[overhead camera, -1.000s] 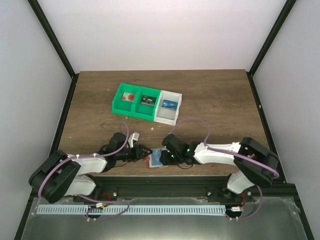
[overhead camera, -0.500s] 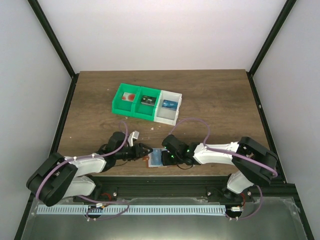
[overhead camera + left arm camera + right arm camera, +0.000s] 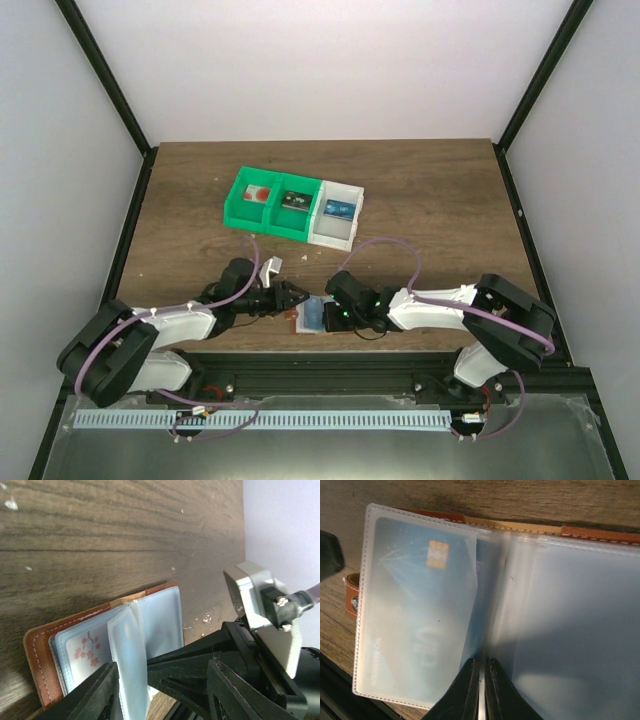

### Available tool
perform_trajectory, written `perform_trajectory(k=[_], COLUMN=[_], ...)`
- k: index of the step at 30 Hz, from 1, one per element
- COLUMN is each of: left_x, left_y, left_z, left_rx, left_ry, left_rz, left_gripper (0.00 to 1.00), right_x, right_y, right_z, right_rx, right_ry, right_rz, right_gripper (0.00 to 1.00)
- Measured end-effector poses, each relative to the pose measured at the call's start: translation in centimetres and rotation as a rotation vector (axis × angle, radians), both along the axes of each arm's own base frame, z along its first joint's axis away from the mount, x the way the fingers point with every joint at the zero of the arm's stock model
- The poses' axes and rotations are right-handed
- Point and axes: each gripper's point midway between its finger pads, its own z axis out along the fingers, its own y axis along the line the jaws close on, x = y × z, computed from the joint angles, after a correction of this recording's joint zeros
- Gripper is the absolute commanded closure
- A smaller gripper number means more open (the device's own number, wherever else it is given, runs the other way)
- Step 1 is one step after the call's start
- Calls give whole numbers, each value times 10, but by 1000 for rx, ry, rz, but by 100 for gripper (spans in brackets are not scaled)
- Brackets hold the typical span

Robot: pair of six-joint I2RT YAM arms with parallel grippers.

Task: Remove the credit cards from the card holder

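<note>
Top view: two arms meet over the holder [image 3: 312, 317] at the near edge of the table [image 3: 420, 190], between their wrists.
Left gripper [image 3: 294, 297]: jaws parted, holding nothing, hovering at the holder's left end.
Left wrist view: the open holder [image 3: 37, 650] lies flat on the wood, a pink blossom card [image 3: 86, 650] showing through a clear sleeve, one sleeve leaf standing up beside it.
Bin [image 3: 292, 207]: green and white, at the far side, well apart from the holder; not part of the job.
Right gripper [image 3: 334, 318]: clenched on a clear sleeve leaf near the fold; from above its tips are hidden by the wrist.
Right wrist view: fingertips [image 3: 469, 690] pressed together on the leaf's near edge [image 3: 481, 700]; the blue card [image 3: 420, 620], with a gold chip, sits inside the left sleeve.
Step in hand: likely parting the leaves; both cards remain in their sleeves.
Next move: probably needs the leaf held steady while the free left gripper finds a card edge at a sleeve mouth and draws it out.
</note>
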Motion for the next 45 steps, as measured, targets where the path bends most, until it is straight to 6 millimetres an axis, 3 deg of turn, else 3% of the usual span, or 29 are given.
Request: perform_trajectory(k=[4,23,38,45], left_x=[-4,-8,-16,-5], left_y=[-4,-12,-31,-28], left_z=[-8,-10,7,15], left_rx=[2,-20,-91,-14], left_ry=[31,47,53,-7], left_rz=[-17,-39,-77,-54], left_gripper=[50,50,49,45], right_x=[0,1,1,1], right_y=[0,2,4,4], right_z=[0,0,-1,-1], right_rx=[2,24,48,58], right_ry=[-1,-10,-17,-21], right_rz=[0,-1,-1,-4], right_gripper=[93,94,94,95])
